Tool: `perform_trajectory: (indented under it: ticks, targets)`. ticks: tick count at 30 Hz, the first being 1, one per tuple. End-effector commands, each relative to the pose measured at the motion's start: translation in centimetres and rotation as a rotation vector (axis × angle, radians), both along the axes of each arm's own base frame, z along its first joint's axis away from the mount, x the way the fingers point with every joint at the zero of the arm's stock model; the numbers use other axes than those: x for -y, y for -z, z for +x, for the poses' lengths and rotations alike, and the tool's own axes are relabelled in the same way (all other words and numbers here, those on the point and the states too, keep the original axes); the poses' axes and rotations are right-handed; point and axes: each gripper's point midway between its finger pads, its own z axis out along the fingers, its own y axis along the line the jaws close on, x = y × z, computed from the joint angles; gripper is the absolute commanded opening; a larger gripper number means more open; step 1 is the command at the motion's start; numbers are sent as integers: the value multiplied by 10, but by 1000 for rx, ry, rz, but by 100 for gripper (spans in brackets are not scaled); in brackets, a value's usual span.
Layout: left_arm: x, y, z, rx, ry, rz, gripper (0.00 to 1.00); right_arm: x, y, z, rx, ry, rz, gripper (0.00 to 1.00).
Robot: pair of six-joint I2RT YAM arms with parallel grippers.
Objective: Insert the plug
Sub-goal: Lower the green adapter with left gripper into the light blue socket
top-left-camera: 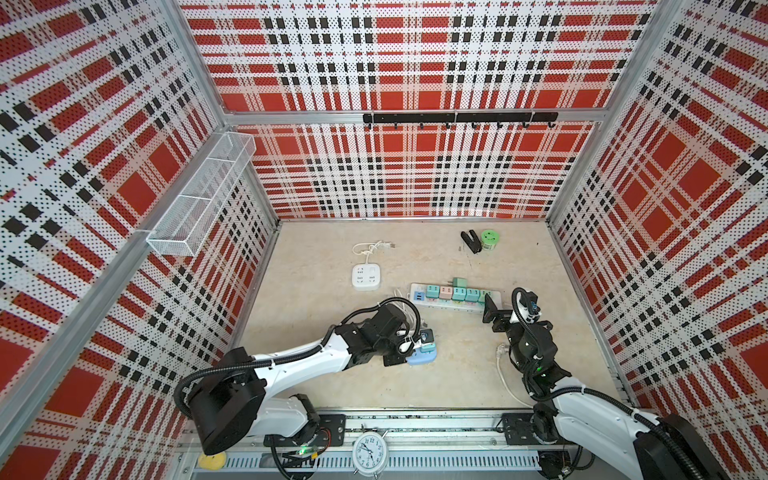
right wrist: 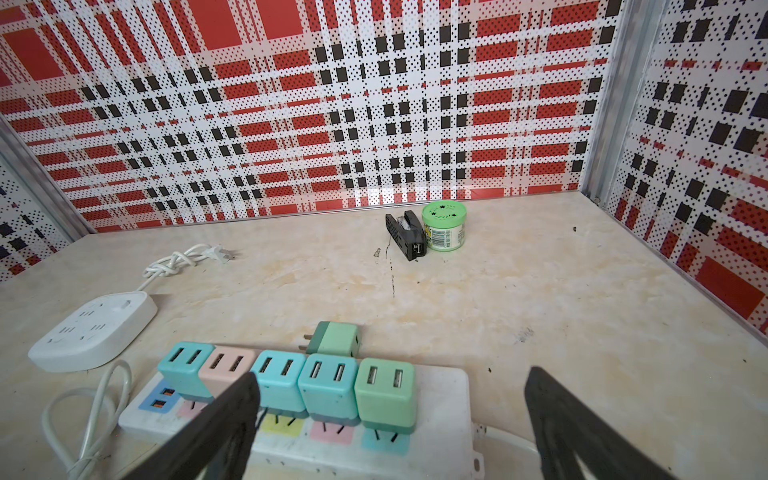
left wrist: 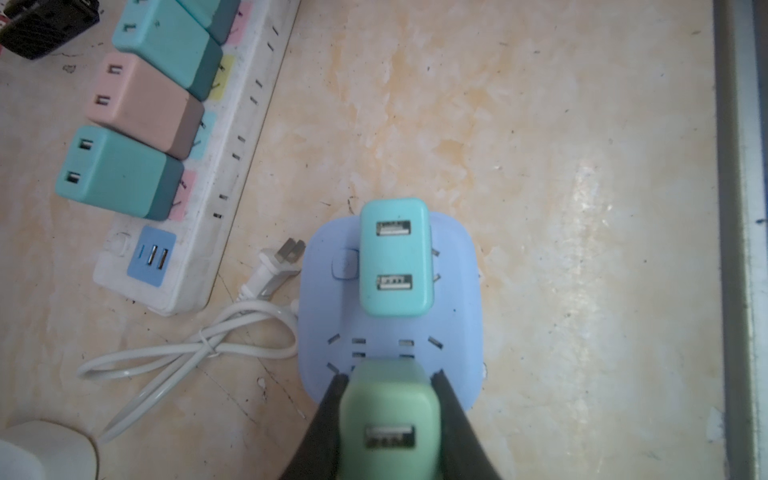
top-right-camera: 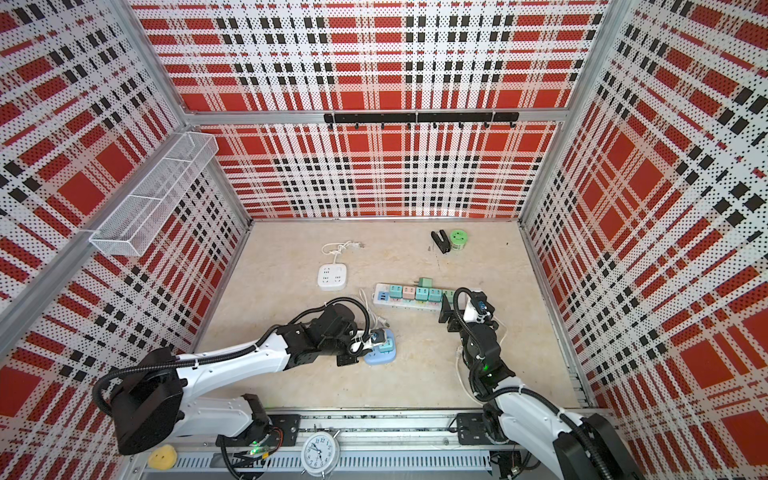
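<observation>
Left gripper (left wrist: 390, 415): pinched tight on the mint-green USB charger plug (left wrist: 390, 432), one black finger on each side.
Plug position: directly over the near slots of the pale blue socket hub (left wrist: 457, 332). Its prongs are hidden under the body; possibly touching the slots, cannot tell.
Hub: flat on the tabletop (left wrist: 540, 166), a teal charger (left wrist: 395, 257) seated upright in it.
Right gripper (right wrist: 392, 376): jaws spread wide, holding nothing, above the end of the white power strip (right wrist: 440, 399).
Strip: row of five chargers (right wrist: 328, 386) plugged in; a loose green charger (right wrist: 336, 338) on its side just behind.
Cord plug (left wrist: 276, 262): just beside the hub.
</observation>
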Motion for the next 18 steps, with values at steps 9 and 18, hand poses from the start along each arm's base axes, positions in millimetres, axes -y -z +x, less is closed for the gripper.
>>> perform_trajectory:
  ticks: [9,18]
  targets:
    - [27,-18,-4,-21,66,-123,0,2,-17,1,48,8,43,100]
    - [33,-8,-2,-49,55,-114,0,2,-17,2,47,8,45,100]
